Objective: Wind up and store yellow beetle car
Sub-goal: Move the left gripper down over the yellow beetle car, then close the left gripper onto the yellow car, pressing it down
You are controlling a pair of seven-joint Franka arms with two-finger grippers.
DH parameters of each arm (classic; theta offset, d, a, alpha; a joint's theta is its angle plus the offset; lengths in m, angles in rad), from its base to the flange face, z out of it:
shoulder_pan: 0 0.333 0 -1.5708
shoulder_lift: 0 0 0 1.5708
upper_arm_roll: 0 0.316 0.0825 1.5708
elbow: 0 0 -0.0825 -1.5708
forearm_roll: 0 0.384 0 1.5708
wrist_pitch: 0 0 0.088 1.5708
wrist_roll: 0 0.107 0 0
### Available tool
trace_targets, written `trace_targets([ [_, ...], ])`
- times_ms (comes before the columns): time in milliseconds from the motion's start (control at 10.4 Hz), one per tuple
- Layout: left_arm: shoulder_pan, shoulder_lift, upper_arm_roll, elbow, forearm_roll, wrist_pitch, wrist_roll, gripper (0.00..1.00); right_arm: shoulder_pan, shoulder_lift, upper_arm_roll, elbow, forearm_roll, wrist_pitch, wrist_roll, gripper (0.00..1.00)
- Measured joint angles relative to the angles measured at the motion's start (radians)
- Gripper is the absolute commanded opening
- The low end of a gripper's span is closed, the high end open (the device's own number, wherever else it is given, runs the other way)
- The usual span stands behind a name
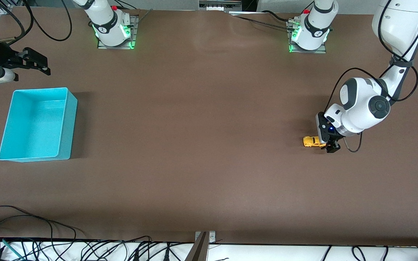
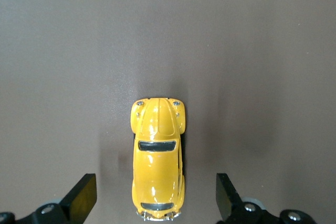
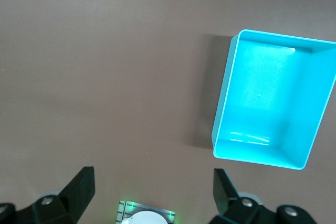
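The yellow beetle car (image 1: 312, 141) is the smallest thing here, one of a kind, standing on its wheels on the brown bench (image 1: 201, 145) toward the left arm's end, well apart from the turquoise bin (image 1: 36, 125). Taken by size: one bench, two arms, one bin, one car. The bin sits open-topped toward the right arm's end, nothing visible inside it. The right hand (image 1: 31, 63) waits in the air high above the bench beside the bin, fingers spread. The left hand (image 1: 332, 146) is low over the car's rear end, fingers (image 2: 84, 195) spread wide with a gap either side; it seems not to touch, though the front view is unclear there.
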Motion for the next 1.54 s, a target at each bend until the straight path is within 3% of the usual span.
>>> trace_targets([
  [193,-0.001,0.020,0.000,-0.003,0.000,0.025,0.001,1.00,0.000,0.000,0.000,0.000,0.000,0.000,0.000,1.00],
  [290,-0.001,0.029,0.000,-0.003,0.000,0.032,0.002,0.90,0.000,0.000,0.000,0.000,0.000,0.000,0.000,1.00],
  [483,-0.002,0.040,-0.001,-0.003,0.000,0.043,0.003,0.36,0.000,0.000,0.000,0.000,0.000,-0.001,0.000,1.00],
  [579,-0.002,0.040,-0.002,-0.003,0.000,0.044,0.004,0.22,0.000,0.000,0.000,0.000,0.000,-0.001,0.000,1.00],
  [869,-0.003,0.040,-0.006,-0.003,0.000,0.048,0.025,0.09,0.000,0.000,0.000,0.000,0.000,-0.001,0.000,1.00],
  [1544,0.004,0.040,-0.007,-0.003,0.000,0.047,0.039,0.04,0.000,0.000,0.000,0.000,0.000,-0.002,0.000,1.00],
])
